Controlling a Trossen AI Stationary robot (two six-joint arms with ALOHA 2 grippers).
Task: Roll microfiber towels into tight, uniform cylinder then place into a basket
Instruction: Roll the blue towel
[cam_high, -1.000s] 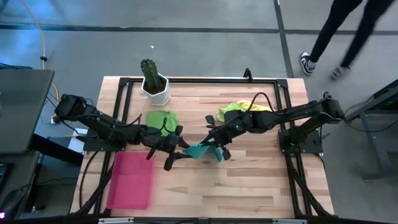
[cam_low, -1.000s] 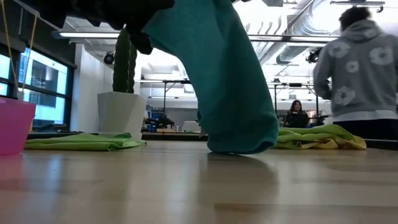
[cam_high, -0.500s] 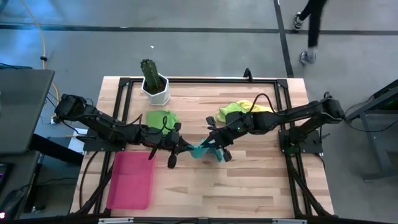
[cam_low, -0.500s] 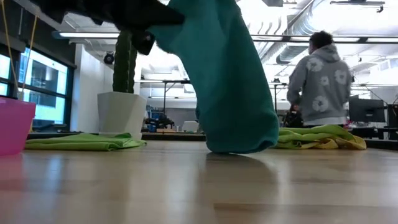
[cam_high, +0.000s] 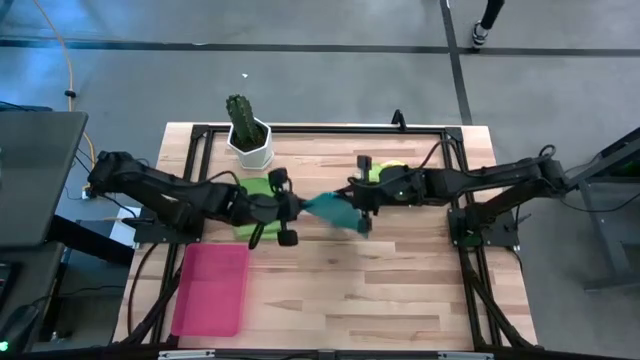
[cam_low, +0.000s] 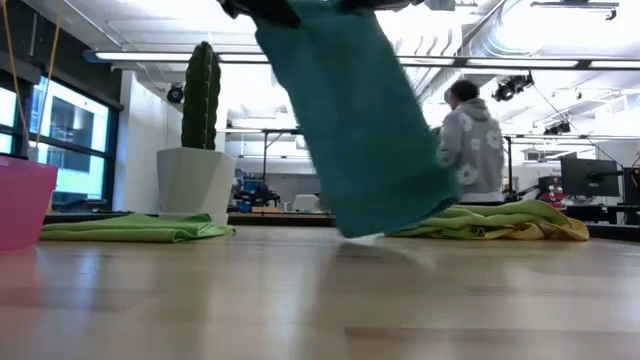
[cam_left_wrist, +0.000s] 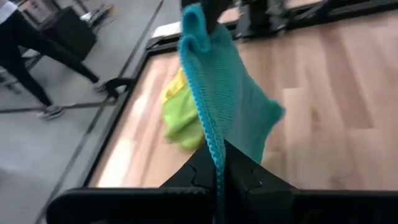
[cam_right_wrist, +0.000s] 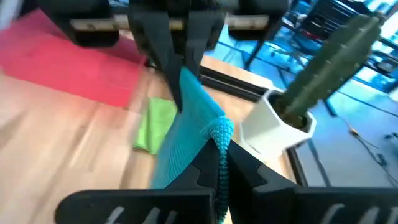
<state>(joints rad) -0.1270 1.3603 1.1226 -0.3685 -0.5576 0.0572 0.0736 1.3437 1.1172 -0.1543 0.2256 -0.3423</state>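
Both grippers — left (cam_high: 290, 210), right (cam_high: 352, 200) — clamp opposite edges of teal towel (cam_high: 328, 209), lifted clear of table (cam_high: 400, 290) — likely to spread it for rolling.

Teal towel (cam_high: 330, 208) lifted, stretched mid-frame, lower edge hanging clear of counter.
Green towel (cam_high: 262, 187) flat left of it; lime/yellow towels (cam_low: 500, 220) bunched right; pink basket (cam_high: 212, 290) lower left.

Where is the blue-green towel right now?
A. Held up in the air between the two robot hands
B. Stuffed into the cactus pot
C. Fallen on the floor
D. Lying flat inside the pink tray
A. The teal towel hangs stretched between the left hand and the right hand, each shut on an edge, its lower end just above the table in the low view.
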